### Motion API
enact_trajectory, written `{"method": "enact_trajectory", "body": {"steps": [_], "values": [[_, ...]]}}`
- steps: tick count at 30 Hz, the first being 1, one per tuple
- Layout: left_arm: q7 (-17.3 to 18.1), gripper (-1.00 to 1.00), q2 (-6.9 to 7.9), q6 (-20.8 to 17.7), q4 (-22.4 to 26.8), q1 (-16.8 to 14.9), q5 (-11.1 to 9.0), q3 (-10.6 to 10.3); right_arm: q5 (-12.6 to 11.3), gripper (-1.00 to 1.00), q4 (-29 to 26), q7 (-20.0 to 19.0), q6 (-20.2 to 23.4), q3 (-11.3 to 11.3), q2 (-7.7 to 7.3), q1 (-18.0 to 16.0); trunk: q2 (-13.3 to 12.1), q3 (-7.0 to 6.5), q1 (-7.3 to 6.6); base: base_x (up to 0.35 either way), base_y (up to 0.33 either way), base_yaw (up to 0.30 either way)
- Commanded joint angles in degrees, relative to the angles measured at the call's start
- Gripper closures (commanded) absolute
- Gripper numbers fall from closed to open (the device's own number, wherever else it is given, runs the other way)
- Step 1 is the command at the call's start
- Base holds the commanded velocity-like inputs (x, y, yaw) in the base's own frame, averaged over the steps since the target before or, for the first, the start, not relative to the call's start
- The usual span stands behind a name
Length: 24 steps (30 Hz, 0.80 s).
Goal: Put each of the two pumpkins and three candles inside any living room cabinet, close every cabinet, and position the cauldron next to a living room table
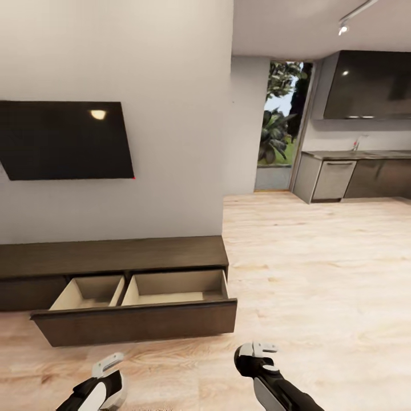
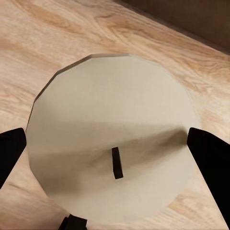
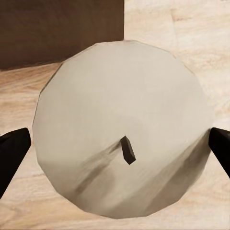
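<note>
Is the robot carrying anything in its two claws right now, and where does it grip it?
Yes: each gripper holds one stubby cream candle by its round sides, wick end facing the wrist camera: the left candle and the right candle.

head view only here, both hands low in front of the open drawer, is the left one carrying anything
observer: yes. The left wrist view shows a cream candle between the left hand's fingers, one finger against each side.
operator: and the right
observer: same there. The right wrist view has a second candle between the right hand's fingers, dark wick facing the camera.
</note>
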<state>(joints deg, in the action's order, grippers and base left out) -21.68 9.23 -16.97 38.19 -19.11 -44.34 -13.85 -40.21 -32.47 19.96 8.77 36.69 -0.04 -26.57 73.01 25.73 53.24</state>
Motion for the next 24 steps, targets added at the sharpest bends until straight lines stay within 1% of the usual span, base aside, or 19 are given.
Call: {"method": "enact_trajectory", "body": {"steps": [1,14,17,24], "values": [[-0.5,1.0,0.09,-0.1,0.1,0.0,-0.4,-0.4,-0.1,1.0,-0.1,0.4,0.2,0.3,-0.05,-0.1,-0.4,-0.12,-0.22,0.0,0.0,0.289],[-0.5,1.0,0.09,-0.2,0.0,0.0,-0.5,-0.5,-0.1,1.0,-0.1,0.1,0.2,0.3,-0.11,-0.1,-5.6,-2.45,-3.07,0.0,0.0,0.287],[-0.5,1.0,0.1,-0.2,-0.1,0.0,-0.5,-0.5,-0.2,1.0,-0.1,0.1,0.3,0.3,-0.1,-0.1,-6.8,-2.99,-3.73,0.0,0.0,0.124],[-0.4,1.0,0.09,-0.4,0.0,0.0,-0.5,-0.6,-0.3,1.0,-0.2,0.2,0.2,0.3,-0.15,-0.1,-9.6,-4.25,-5.27,0.0,0.0,0.016]]}}
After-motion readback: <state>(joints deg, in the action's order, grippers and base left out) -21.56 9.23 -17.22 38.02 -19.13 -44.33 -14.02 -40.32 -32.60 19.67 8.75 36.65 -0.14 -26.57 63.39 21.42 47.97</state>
